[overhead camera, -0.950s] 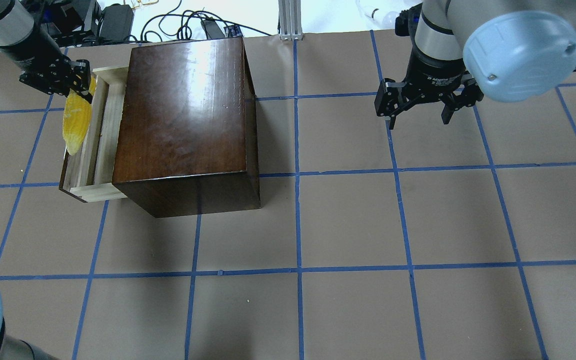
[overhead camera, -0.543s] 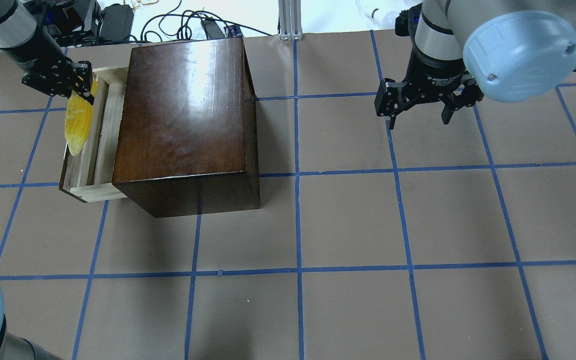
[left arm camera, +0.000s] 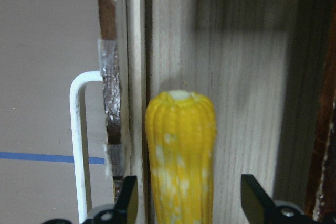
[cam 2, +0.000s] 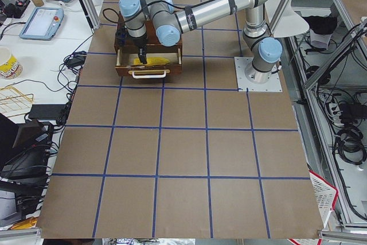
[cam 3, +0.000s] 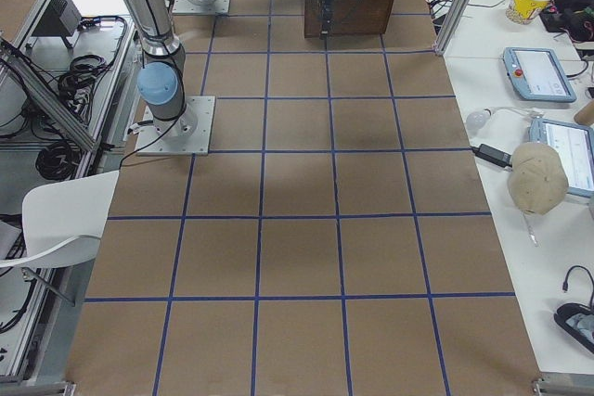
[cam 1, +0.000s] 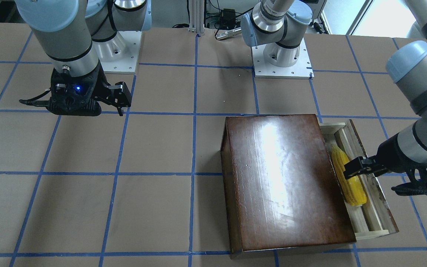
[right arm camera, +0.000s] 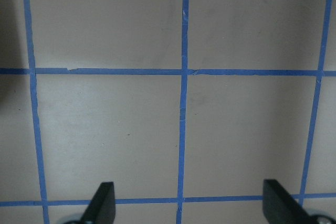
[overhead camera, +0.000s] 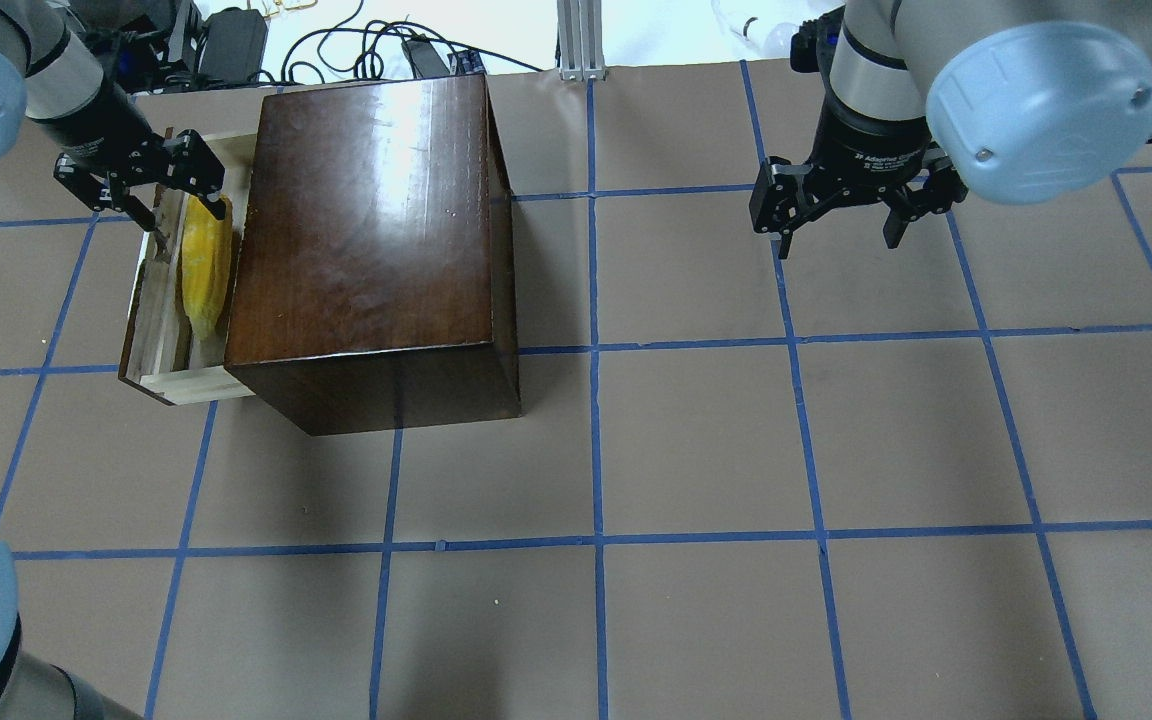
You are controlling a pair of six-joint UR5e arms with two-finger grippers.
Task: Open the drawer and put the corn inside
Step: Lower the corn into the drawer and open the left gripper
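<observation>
The glossy dark-brown box [overhead camera: 366, 230] stands at the table's far left, with its drawer [overhead camera: 161, 335] of pale wood pulled out to the left. The yellow corn [overhead camera: 206, 265] lies lengthwise inside the drawer, close to the box. My left gripper [overhead camera: 174, 195] is open over the corn's thick end. In the left wrist view its fingers [left arm camera: 128, 198] stand on either side of the corn [left arm camera: 181, 150] with gaps. In the front view the corn [cam 1: 348, 180] lies in the drawer [cam 1: 378, 211] under the left gripper [cam 1: 354, 168]. My right gripper [overhead camera: 836, 225] hangs open and empty above the table.
The drawer's worn dark front panel [left arm camera: 107, 77] carries a white handle [left arm camera: 77, 145]. Cables and gear lie beyond the table's far edge [overhead camera: 236, 45]. An aluminium post [overhead camera: 581, 40] stands at the far middle. The right wrist view shows brown paper with blue tape lines [right arm camera: 184, 72].
My left gripper moved down a little over the drawer, carrying the corn. It has opened, and the corn now lies in the drawer. The right arm has not moved.
</observation>
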